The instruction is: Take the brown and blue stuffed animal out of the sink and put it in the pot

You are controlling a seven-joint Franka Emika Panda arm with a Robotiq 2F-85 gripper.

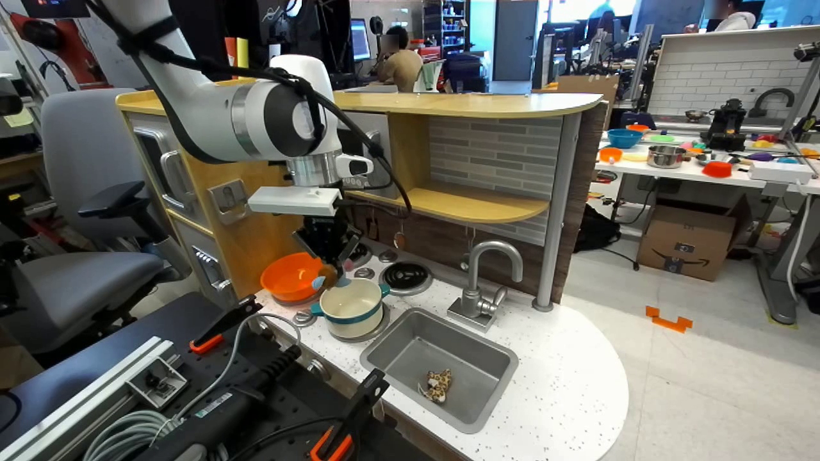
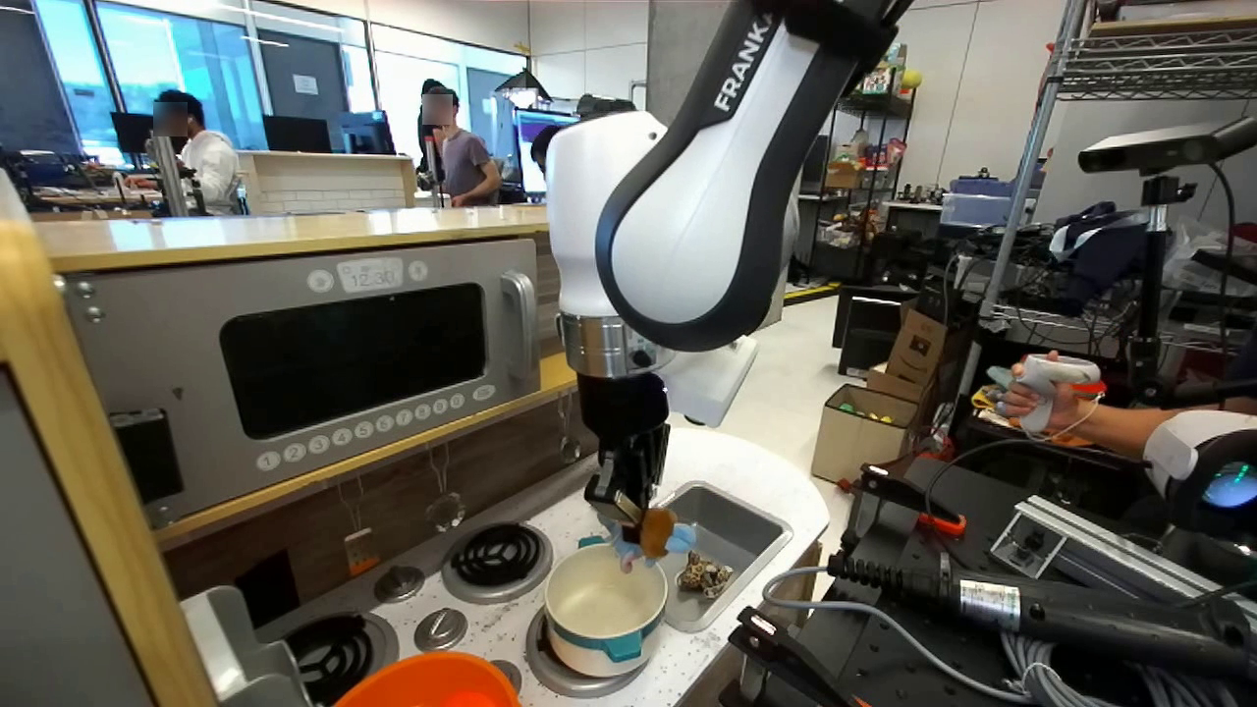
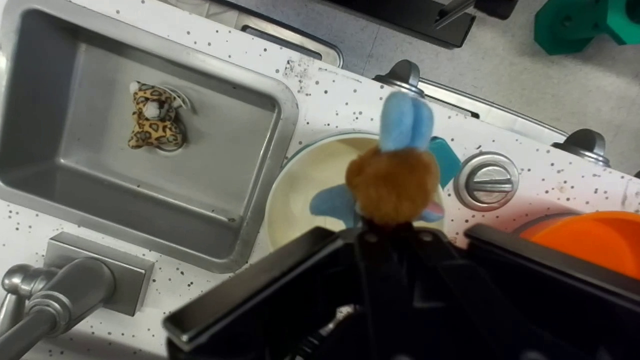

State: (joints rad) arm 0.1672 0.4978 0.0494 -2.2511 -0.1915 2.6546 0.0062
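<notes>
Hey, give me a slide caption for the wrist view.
Gripper holding the brown and blue stuffed animal above the pot; a leopard-print toy lies in the sink.

Robotics lab: Franka arm [image 2: 692, 231] above play-kitchen counter [image 1: 570, 384]; wire shelving [image 2: 1169, 61], handheld controller [image 2: 1065, 369], computer monitor [image 1: 360, 40].

Spkld ctr [image 1: 564, 384]: bowl [image 1: 291, 278] L, pot [image 1: 351, 326] on burner [image 1: 378, 328] just R, blk burner [image 1: 405, 276] far, sink [image 1: 471, 358] set in R, faucet [image 1: 473, 275] far R.

Brown-and-blue stuffed animal [image 2: 656, 533] was held above the cream pot [image 1: 350, 306], left of the grey sink [image 1: 448, 342] (both exterior views).
</notes>
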